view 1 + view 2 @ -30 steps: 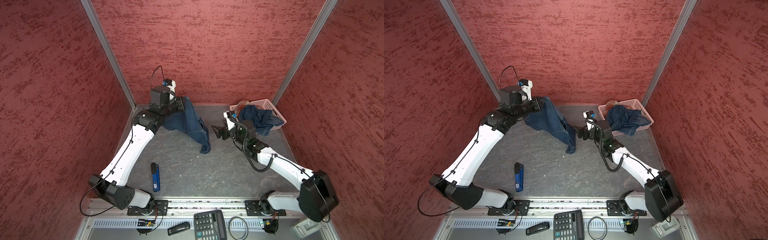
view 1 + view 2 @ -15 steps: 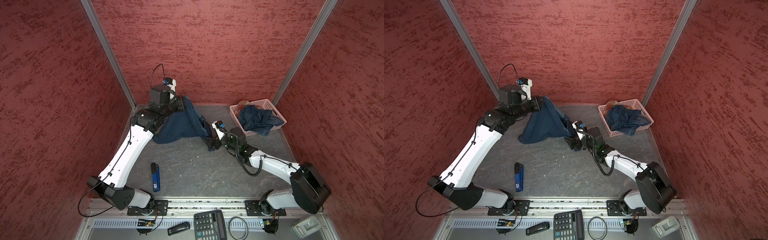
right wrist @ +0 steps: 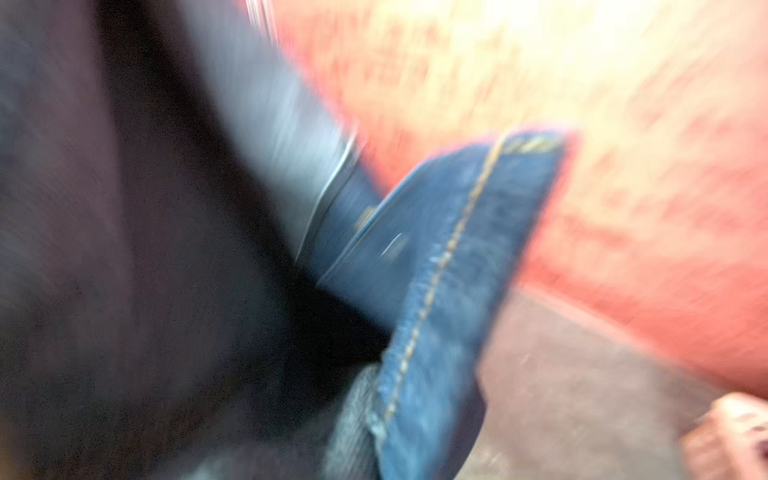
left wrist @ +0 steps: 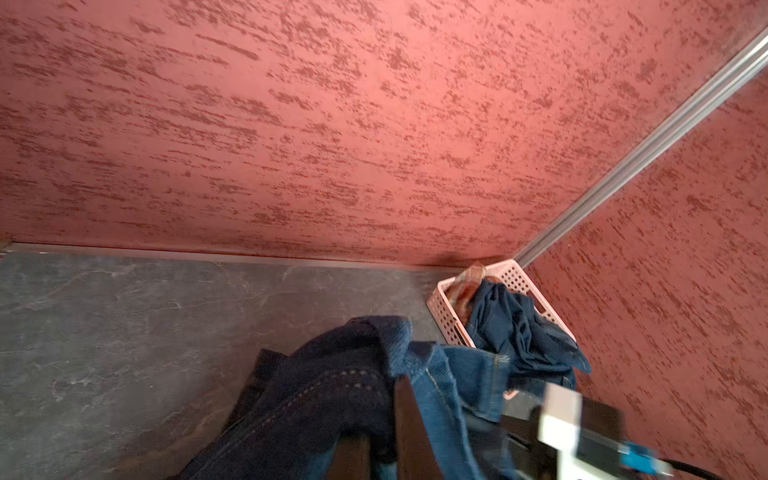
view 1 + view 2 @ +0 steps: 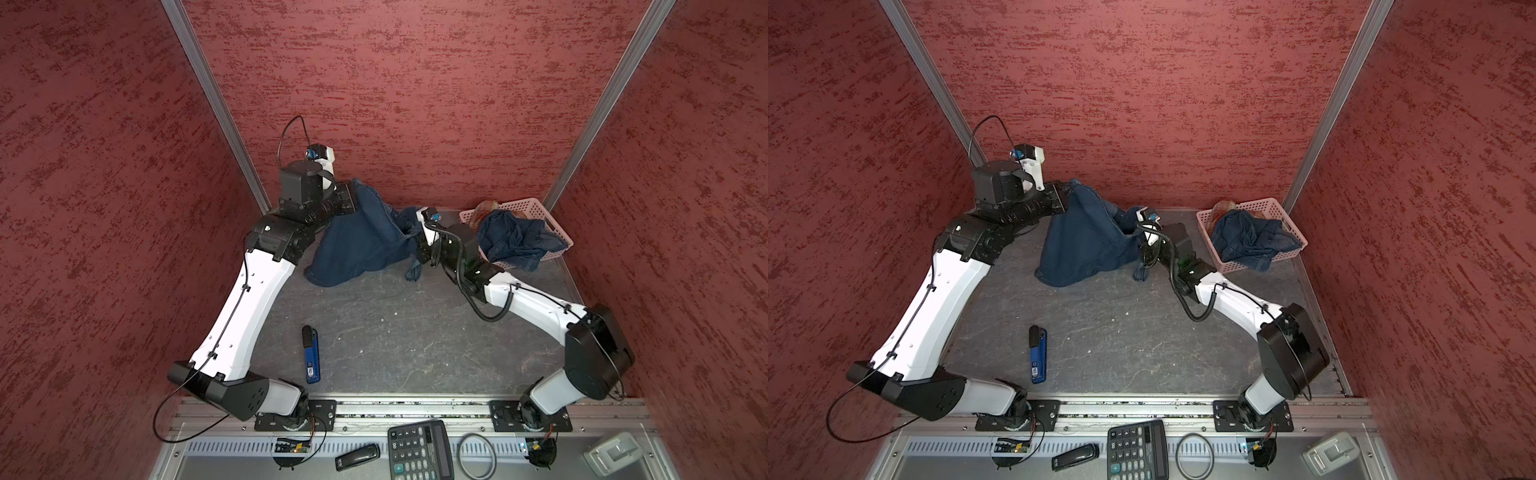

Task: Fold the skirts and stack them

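— While the left gripper (image 5: 352, 198) is holding high near the back wall, what is it clamping?

— Its jaws are pressing together on one end of the denim skirt (image 5: 361, 245). Lifting that end is letting the cloth hang as an open sheet, and the lower edge seems to be resting on the table (image 5: 395, 332).

— And toward the middle?

— The right gripper (image 5: 417, 249) is pinching the skirt's far edge, with its jaws closed on the cloth. In both top views the denim is hanging slack between the two grippers, with a short tail dangling below the pinch. The right wrist view is showing a stitched hem close up, though heavily blurred.

— Why two holds?

— My judgement is that the arms are spreading the skirt by two edges so that it can go down flat. Folding itself is not yet starting.

— Further right?

— The basket (image 5: 536, 205) is sitting in the back corner. It is holding the second denim skirt (image 5: 513, 241), crumpled and spilling over the near rim. The plaid skirt (image 5: 486, 208) is peeking out behind it. Both are waiting their turn, and no stack is forming yet.
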`<state>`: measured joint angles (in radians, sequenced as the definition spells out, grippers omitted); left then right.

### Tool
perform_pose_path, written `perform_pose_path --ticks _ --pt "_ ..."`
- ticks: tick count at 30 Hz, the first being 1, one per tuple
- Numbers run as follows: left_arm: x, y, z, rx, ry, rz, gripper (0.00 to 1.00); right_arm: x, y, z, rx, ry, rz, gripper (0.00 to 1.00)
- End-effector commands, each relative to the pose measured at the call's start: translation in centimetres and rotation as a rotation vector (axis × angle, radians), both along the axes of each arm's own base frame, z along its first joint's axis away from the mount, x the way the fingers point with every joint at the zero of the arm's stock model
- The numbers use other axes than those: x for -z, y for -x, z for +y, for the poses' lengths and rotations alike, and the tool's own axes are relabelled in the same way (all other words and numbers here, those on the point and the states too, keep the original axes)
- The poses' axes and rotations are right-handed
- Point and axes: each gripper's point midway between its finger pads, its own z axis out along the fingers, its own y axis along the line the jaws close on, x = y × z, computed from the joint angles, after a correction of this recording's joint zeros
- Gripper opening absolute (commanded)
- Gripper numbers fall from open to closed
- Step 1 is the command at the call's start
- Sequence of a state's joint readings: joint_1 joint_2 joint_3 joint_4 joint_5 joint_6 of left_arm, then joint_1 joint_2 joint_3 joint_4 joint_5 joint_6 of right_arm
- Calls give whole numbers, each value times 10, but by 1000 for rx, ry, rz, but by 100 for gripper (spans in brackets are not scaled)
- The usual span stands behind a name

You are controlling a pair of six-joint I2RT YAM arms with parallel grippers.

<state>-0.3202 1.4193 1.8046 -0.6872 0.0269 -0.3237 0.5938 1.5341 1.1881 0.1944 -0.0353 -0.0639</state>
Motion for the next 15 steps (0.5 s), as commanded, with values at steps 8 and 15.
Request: perform_pose_path --ticks 8,15 --pt "-33 -12 38 -43 51 -93 0 -95 -5 -53 65 45 -75 0" --pt "-41 -43 59 -50 80 -96 0 -121 -34 -61 71 127 -139 0"
